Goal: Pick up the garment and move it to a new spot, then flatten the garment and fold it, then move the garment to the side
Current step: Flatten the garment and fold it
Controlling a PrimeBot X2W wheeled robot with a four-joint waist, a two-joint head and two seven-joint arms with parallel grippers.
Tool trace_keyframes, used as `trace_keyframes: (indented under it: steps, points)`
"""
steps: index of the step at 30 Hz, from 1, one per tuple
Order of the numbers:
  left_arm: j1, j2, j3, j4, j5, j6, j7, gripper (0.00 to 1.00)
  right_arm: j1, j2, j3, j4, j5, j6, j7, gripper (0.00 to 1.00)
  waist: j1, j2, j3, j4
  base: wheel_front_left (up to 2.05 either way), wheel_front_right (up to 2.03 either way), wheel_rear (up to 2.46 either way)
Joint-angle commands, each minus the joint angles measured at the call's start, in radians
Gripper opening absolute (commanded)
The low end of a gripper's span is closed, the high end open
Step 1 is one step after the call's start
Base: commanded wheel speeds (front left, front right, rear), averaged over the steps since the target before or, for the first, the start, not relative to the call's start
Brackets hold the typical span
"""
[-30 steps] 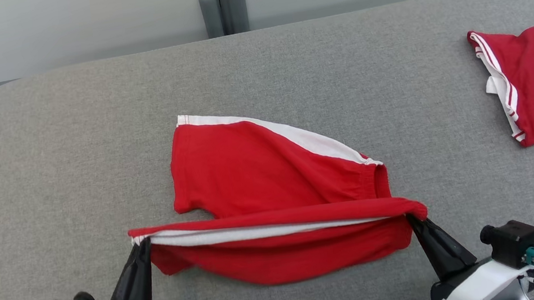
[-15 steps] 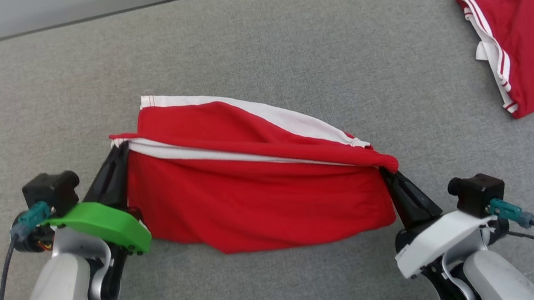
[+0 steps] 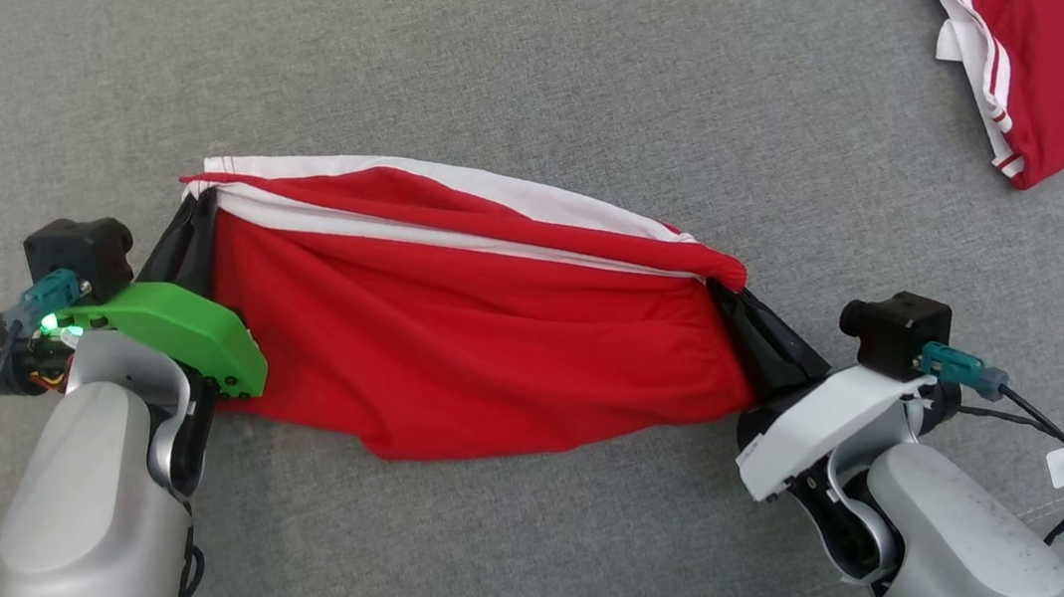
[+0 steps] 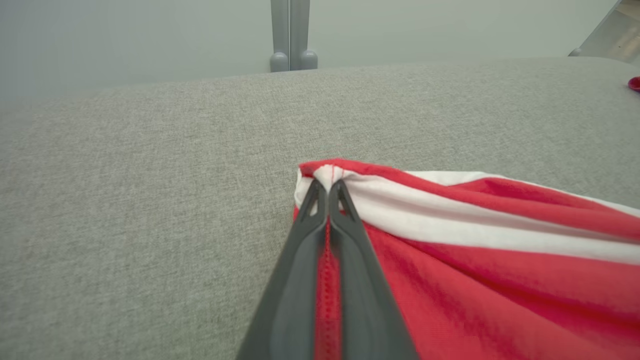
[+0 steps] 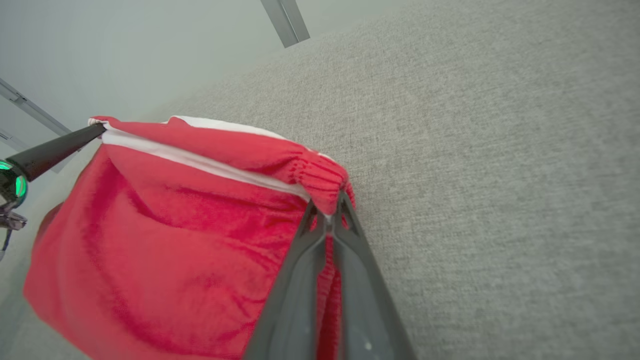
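Note:
The garment [image 3: 456, 337] is a pair of red shorts with white side stripes, folded over on the grey cushion. My left gripper [image 3: 198, 198] is shut on its left end, where red and white cloth bunches between the tips [image 4: 329, 181]. My right gripper [image 3: 719, 285] is shut on its right end, at the gathered red waistband [image 5: 327, 185]. The folded-over edge is stretched between both grippers and lies along the far white stripe. In the right wrist view the garment [image 5: 165, 230] hangs to the left of the fingers, with the left gripper's dark fingers [image 5: 55, 150] at its far corner.
A second red garment with white stripes [image 3: 1042, 30] lies at the far right of the grey cushion [image 3: 564, 54]. A grey post [image 4: 290, 35] stands behind the cushion's far edge. Open grey fabric stretches on all sides of the shorts.
Both grippers have carried the near edge of the shorts forward over the lower layer, up to the far white-striped edge. The head camera has tilted down and the arms now reach further out.

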Motion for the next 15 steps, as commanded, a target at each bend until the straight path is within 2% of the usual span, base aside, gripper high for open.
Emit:
trace_keyframes:
  steps: [1, 3, 5, 6, 7, 8, 9, 15]
  points:
    - [-0.028, 0.002, -0.001, 0.016, -0.002, -0.005, -0.01, 0.0, -0.013, 0.002, 0.002, 0.01, 0.001, 0.0, -0.007, 0.0, 0.0, 0.0, 0.007, -0.006, 0.0, 0.0, 0.0]
    - [-0.042, -0.002, -0.006, 0.04, -0.004, -0.003, -0.019, 0.0, -0.02, 0.007, 0.003, 0.02, 0.002, 0.0, -0.011, 0.0, 0.0, 0.0, 0.008, -0.007, 0.0, 0.0, 0.0]
    - [-0.053, -0.006, -0.011, 0.061, -0.007, -0.004, -0.024, 0.24, -0.025, 0.011, 0.004, 0.03, 0.004, 0.0, -0.014, 0.0, 0.0, 0.0, 0.007, -0.007, 0.0, 0.0, 0.0]
    - [-0.06, -0.008, -0.014, 0.073, -0.005, -0.004, -0.029, 0.44, -0.029, 0.012, 0.002, 0.034, 0.003, 0.0, -0.018, 0.0, 0.0, 0.0, 0.006, -0.006, 0.0, 0.0, 0.0]
    - [-0.064, -0.01, -0.015, 0.079, -0.003, -0.004, -0.032, 0.75, -0.031, 0.014, 0.0, 0.036, 0.003, 0.0, -0.02, 0.16, 0.0, 0.0, 0.005, -0.005, 0.0, 0.0, 0.0]
    - [-0.068, -0.014, -0.015, 0.088, -0.005, -0.003, -0.041, 1.0, -0.032, 0.015, -0.002, 0.039, 0.003, 0.0, -0.021, 0.56, 0.0, 0.0, 0.004, -0.004, 0.0, 0.0, 0.0]
    - [-0.07, -0.017, -0.015, 0.095, -0.006, -0.003, -0.047, 1.0, -0.032, 0.016, -0.003, 0.039, 0.003, 0.0, -0.022, 1.0, 0.0, 0.0, 0.003, -0.002, 0.0, 0.0, 0.0]
    - [-0.058, -0.027, -0.02, 0.113, -0.017, -0.004, -0.079, 1.0, -0.013, 0.02, -0.024, 0.016, -0.007, 0.0, -0.028, 1.0, 0.0, 0.0, -0.015, 0.009, 0.0, 0.0, 0.0]
